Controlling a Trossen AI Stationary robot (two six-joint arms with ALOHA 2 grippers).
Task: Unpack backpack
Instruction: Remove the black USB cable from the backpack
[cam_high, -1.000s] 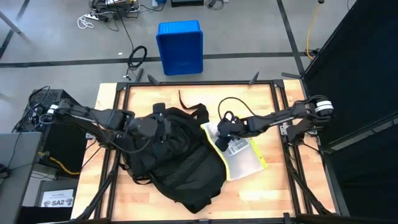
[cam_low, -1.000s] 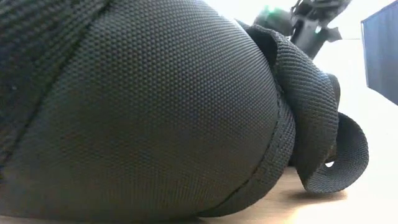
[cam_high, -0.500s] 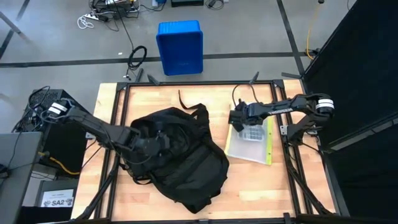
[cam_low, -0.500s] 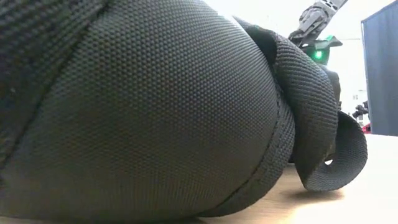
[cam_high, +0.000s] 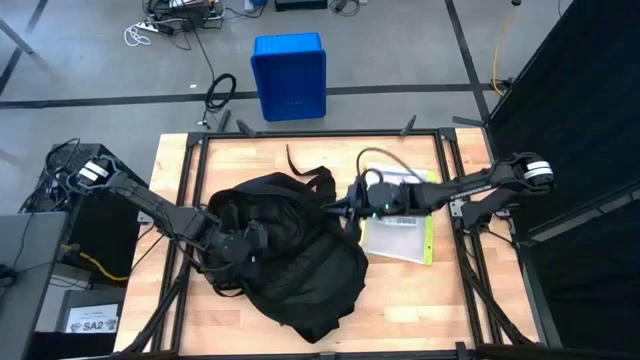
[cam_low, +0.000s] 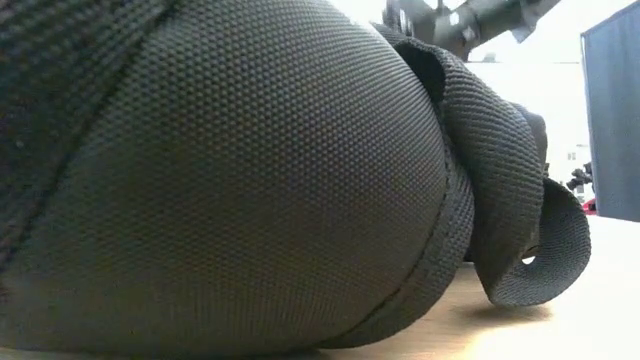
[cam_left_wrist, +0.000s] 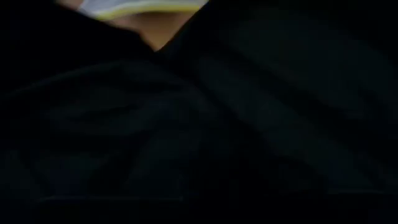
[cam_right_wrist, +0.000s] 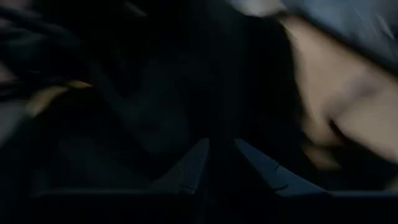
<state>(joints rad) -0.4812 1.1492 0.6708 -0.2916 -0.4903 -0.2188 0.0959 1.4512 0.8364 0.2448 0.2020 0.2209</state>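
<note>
Since a moment ago, my left tool (cam_high: 247, 243) has slid a little way down the left side of the backpack (cam_high: 300, 265), and my right tool (cam_high: 350, 208) has come back from the clear pouch (cam_high: 405, 230) to the bag's right edge. My left tool rests on the black cloth, and its camera shows mostly dark. I cannot tell if that tool is open or closed, or if it has hold of the cloth. The backpack lies slumped in the middle of the bench (cam_high: 420, 300), with its straps trailing toward the far side. My right tool sits high at the bag's right edge, close to where the mouth seems to be. This tool is nearly closed. Just to its right, the clear pouch with the yellow edge lies flat on the bench, out of the bag. I think the step now is to reach in for the next thing. To do it well, my left tool should hold the bag's side still so the bag does not slide. My right tool should go in slowly and stay clear of the straps. It should close only on something that is firm. Soft cloth is easy to grab by mistake, and then the whole bag would lift.
</note>
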